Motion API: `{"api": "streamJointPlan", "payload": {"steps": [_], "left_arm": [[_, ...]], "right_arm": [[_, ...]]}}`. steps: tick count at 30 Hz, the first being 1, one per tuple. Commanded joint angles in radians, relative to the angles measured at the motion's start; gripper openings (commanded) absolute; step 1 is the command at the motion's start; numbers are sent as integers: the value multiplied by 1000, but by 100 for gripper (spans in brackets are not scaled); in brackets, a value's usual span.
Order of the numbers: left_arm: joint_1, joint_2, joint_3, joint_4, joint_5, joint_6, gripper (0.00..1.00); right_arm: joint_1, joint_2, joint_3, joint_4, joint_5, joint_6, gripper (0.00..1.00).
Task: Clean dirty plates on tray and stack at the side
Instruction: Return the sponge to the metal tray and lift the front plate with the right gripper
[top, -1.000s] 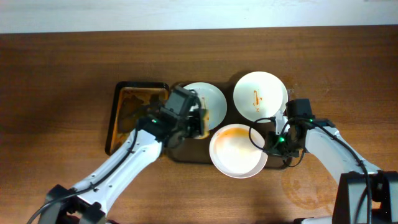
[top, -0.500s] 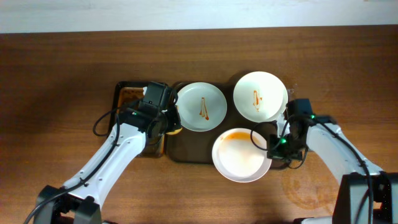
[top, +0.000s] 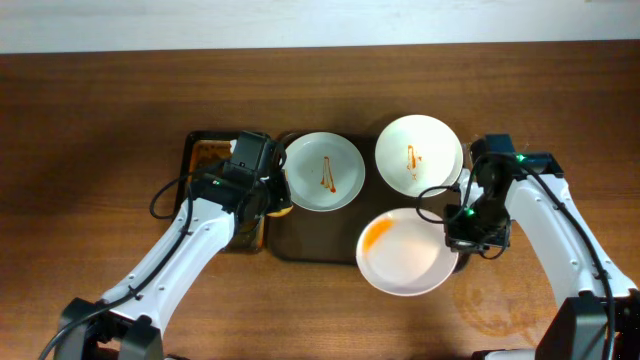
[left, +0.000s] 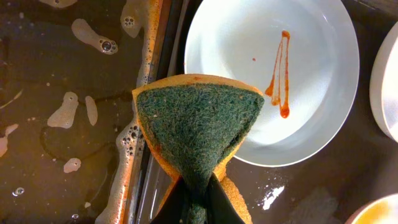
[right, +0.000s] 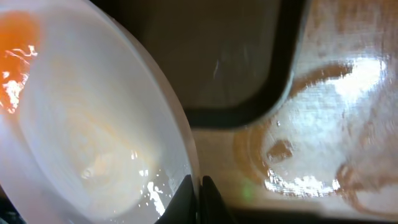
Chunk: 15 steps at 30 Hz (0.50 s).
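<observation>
Left arm (top: 190, 250): comes in from the near edge of the surface (top: 100, 120), left of centre. It stretches diagonally toward the middle with the wrist pitched down. Left end effector (top: 268, 195): fingers pressed together on the lower corner of a folded sponge (left: 198, 124), its green face toward the wrist camera.

Right arm (top: 555, 230): rises from the near right corner and bends at a joint toward the far side. It then folds back toward the near edge. Right end effector (top: 455, 225): fingers nearly touching, pinching the thin right rim of a plate (top: 405, 255).
</observation>
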Motion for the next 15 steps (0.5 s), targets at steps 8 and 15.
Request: {"api": "streamJointPlan", "payload": {"steps": [8,15], "left_arm": [[3,-12,0,-5,-10,21,0],[3,-12,0,-5,-10,21,0]], "right_arm": [[7,-14,16,67,5,20,4],[16,-14,16,55,61,-2,4]]}}
